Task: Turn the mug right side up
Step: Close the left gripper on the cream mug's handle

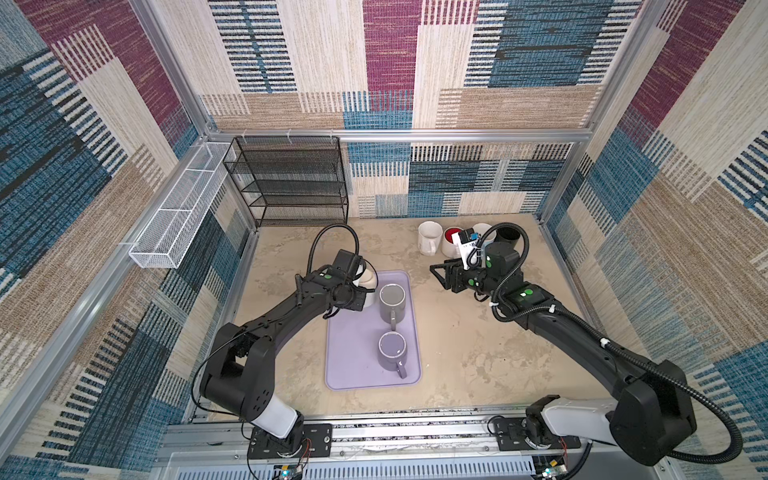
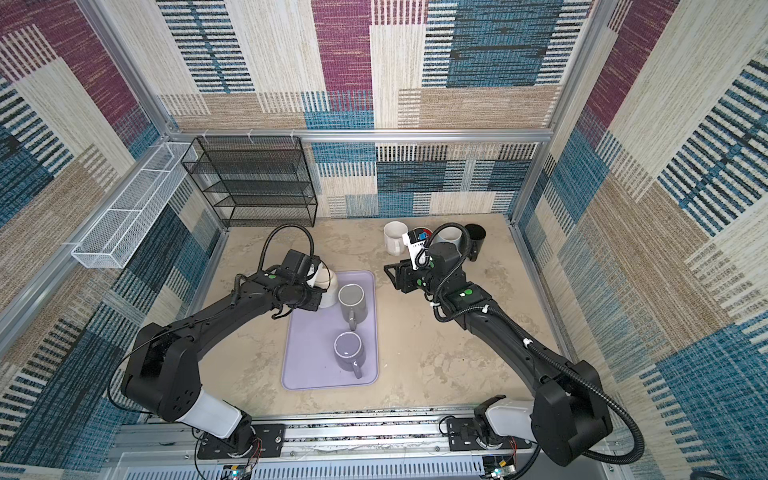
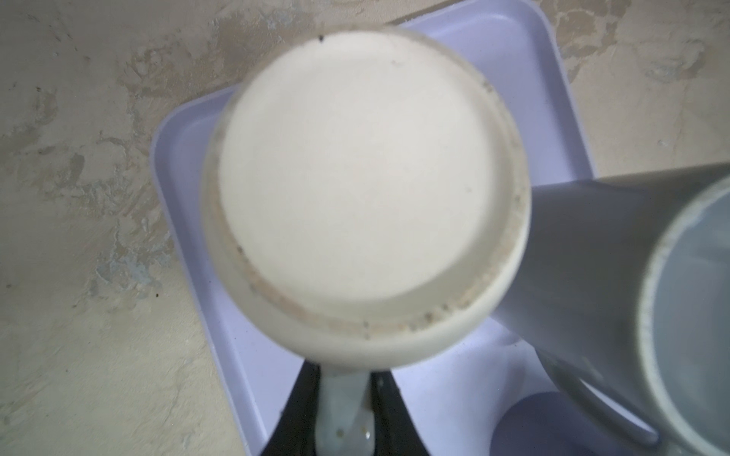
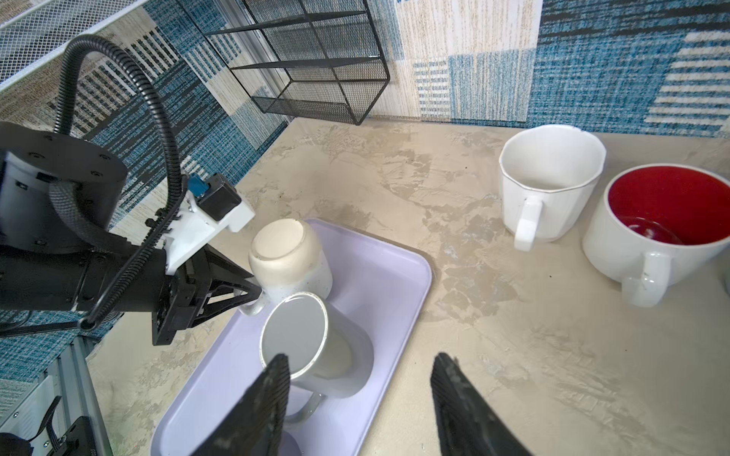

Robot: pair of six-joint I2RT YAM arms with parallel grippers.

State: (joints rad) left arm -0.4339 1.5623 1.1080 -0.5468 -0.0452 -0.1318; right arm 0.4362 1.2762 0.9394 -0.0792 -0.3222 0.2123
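Gripping the handle of the cream mug (image 4: pixel 284 256), the left gripper (image 4: pixel 253 294) has its jaws clenched on either side of it; the left wrist view shows the handle pinched between them.

- Mug position: far left corner of the lavender tray (image 1: pixel 353 353), base up and mouth down, leaning a little. It seems to be just clear of the tray floor, but the angle is poor and I cannot be sure.
- Two grey mugs (image 1: pixel 392 301) stand mouth down on the same tray, the farther one close beside the cream mug.
- Right gripper (image 4: pixel 360 359): jaws released and holding nothing, hanging over the worktop (image 1: pixel 478 353) beside the tray.
- Progress, as I judge it: the grasp is made, the turn is not. The mug has yet to be rolled over, set down on its base and let go.
- Writing: none on the cream mug's base or wall. The white mug (image 4: pixel 549 189) and the red-lined mug (image 4: pixel 648 252) at the back are plain too. Dark lettering on the right arm's white camera mount (image 1: pixel 465 247) is too small to read.
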